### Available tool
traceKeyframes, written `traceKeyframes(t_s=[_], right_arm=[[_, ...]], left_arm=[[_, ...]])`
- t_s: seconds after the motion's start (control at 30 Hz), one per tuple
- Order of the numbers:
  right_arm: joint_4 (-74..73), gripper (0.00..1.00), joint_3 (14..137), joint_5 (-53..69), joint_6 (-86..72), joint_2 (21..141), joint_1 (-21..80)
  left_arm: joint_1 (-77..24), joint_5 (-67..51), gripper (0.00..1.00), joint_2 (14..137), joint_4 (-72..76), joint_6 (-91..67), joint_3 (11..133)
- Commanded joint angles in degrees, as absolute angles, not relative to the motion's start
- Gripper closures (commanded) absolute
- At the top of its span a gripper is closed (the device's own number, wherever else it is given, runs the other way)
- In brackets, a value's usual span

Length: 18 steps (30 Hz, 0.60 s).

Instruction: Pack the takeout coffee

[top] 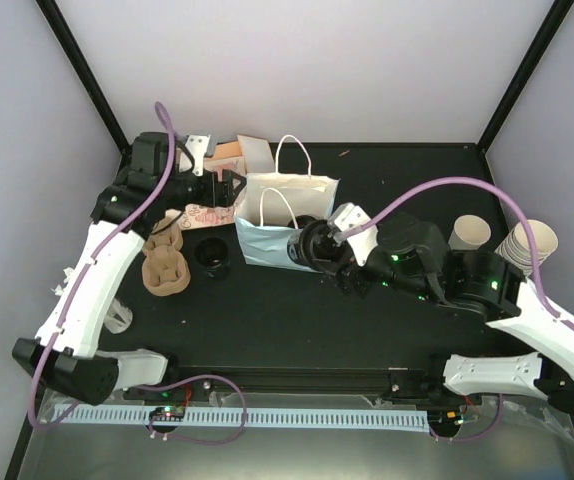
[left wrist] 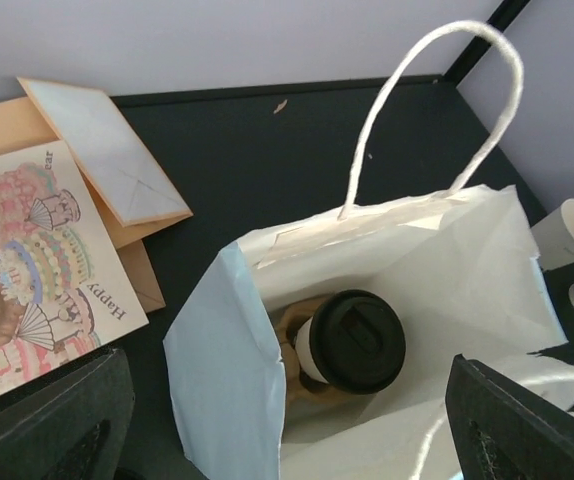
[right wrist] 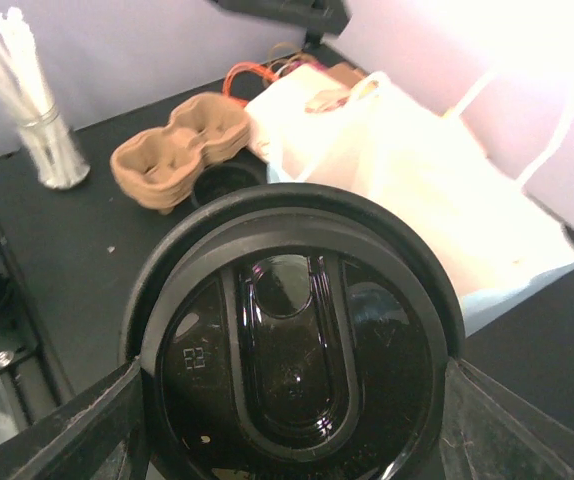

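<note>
Your left claw (top: pixel 229 188) hangs at the left edge of the paper bag (left wrist: pixel 467 260) with its jaws spread wide. I see nothing pinched between them, so the bag is not being held steady. A nudge at its mouth could slide it toward the greeting card (left wrist: pixel 27 260) or fold the wall inward. One coffee (left wrist: pixel 357 340) already sits deep in the bag on a brown holder (left wrist: pixel 289 338). If the next cup goes in at an angle it may strike that lid and tip both. The looped handle (left wrist: pixel 437 60) arches over the opening and could snag a finger or the cup's rim. Just beside the bag's mouth, your right claw (top: pixel 315 248) is closed around the second coffee (right wrist: pixel 287 370), whose black lid fills the gap between the fingers. I cannot tell whether the grip is on the lid or the paper; if it is on the lid, the lid could pop off. Further right, the arm's elbow lies near the spare cups (top: pixel 470 232), and a wide swing could topple them.
</note>
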State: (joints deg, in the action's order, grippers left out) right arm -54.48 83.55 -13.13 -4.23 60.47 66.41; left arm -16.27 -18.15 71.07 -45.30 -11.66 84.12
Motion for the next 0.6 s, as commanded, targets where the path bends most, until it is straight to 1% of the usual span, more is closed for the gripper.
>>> traceKeyframes(t_s=[0.0,0.17,0.3,0.4,0.57], right_arm=[[-55.04,0.29,87.09,-20.65,-2.41,59.44,66.47],[-55.48,0.29,90.21,-27.97,-1.63,61.3,65.86],[-55.41,0.32,92.31,-30.04,-1.63,64.48,62.86],[-53.48,0.32,93.01,-29.11,-0.79,66.09,60.64],[-52.52,0.33,96.77,-23.6,-1.83,70.61,54.47]], left_arm=[[-17.47,-18.34,0.14,75.23,-49.42,-9.16,88.76],[-20.7,-13.99,0.2,80.39,-52.33,-8.64,91.66],[-22.97,-8.47,0.23,82.23,-52.78,-8.73,92.03],[-23.38,-6.07,0.28,83.35,-52.91,-9.44,92.08],[-23.59,-7.41,0.37,85.87,-53.18,-9.58,92.52]])
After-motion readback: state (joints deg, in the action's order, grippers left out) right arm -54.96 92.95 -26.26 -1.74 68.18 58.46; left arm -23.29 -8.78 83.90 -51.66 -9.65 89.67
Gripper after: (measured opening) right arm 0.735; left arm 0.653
